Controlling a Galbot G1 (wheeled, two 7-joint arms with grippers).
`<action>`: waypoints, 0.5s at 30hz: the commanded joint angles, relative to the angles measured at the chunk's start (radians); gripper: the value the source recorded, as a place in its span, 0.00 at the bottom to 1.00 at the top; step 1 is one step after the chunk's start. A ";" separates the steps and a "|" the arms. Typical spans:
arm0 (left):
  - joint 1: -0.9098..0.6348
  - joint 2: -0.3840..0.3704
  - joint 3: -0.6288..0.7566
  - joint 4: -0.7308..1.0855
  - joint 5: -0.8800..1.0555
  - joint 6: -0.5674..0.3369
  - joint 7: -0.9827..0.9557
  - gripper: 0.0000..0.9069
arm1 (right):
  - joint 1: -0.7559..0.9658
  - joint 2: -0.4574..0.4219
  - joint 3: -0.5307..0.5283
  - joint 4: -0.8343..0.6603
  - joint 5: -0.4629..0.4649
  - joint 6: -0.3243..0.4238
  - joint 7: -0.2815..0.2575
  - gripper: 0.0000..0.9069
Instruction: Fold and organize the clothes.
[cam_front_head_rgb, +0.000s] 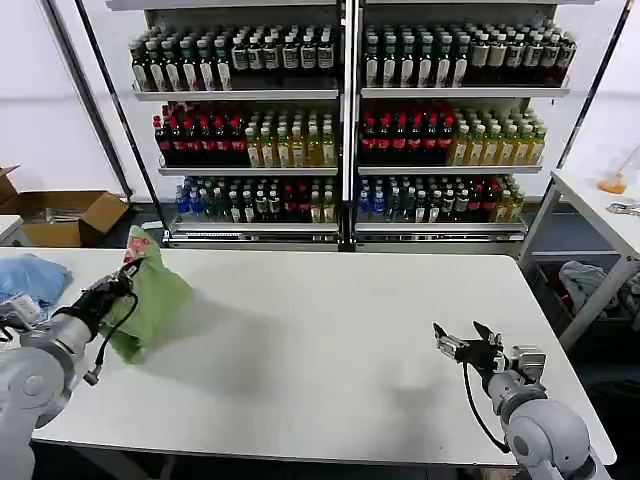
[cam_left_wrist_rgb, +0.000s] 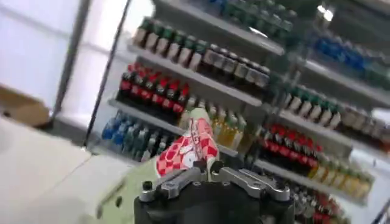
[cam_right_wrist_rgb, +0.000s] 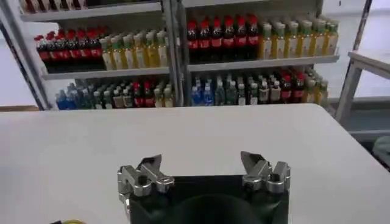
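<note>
The light green shirt (cam_front_head_rgb: 152, 300) hangs bunched at the table's left side, lifted at its top. My left gripper (cam_front_head_rgb: 125, 280) is shut on the fabric near the red-and-white patch (cam_front_head_rgb: 133, 250). In the left wrist view that checked patch (cam_left_wrist_rgb: 189, 148) rises just past the closed fingers (cam_left_wrist_rgb: 210, 173), with green cloth (cam_left_wrist_rgb: 131, 189) below it. My right gripper (cam_front_head_rgb: 463, 335) rests low over the table's front right, open with nothing between its fingers; in the right wrist view its fingertips (cam_right_wrist_rgb: 150, 164) stand wide apart over the bare tabletop.
A light blue cloth (cam_front_head_rgb: 30, 275) lies at the table's far left edge. The white table (cam_front_head_rgb: 330, 330) spreads between the arms. Shelves of bottles (cam_front_head_rgb: 340, 130) stand behind it. A cardboard box (cam_front_head_rgb: 65, 215) sits at the back left, and a side table (cam_front_head_rgb: 600, 210) at the right.
</note>
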 joint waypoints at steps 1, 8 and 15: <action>-0.041 -0.100 0.547 0.106 0.860 -0.046 0.048 0.02 | -0.028 0.006 0.014 0.015 -0.004 0.000 0.001 1.00; -0.060 -0.203 0.686 0.053 0.987 -0.014 0.041 0.02 | -0.035 -0.004 0.032 0.030 -0.001 -0.006 0.004 1.00; -0.160 -0.272 0.782 0.054 0.759 0.059 -0.018 0.02 | -0.042 -0.004 0.042 0.039 -0.001 -0.007 0.004 1.00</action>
